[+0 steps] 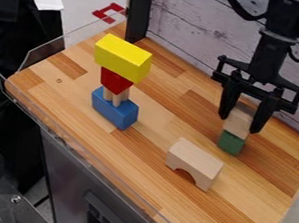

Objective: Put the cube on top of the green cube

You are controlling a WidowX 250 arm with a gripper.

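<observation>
One wooden cube (pixel 241 116), clamped between the jaws of the gripper (pixel 239 124), lies directly above the green cube (pixel 231 143) at the right (their faces seem to meet), so release should need no sideways shift.

From where I stood, the cube (pixel 239 121) was pale, bare wood, gripped between the fingers of the claw (pixel 239 124) and sitting upright, right on top of the green cube (pixel 231 142), its sides roughly in line with the one below. The green cube, a flat dark green, stood squarely on the desk (pixel 140 158), over toward the right as I looked at it, with its painted sides plain to see.
</observation>
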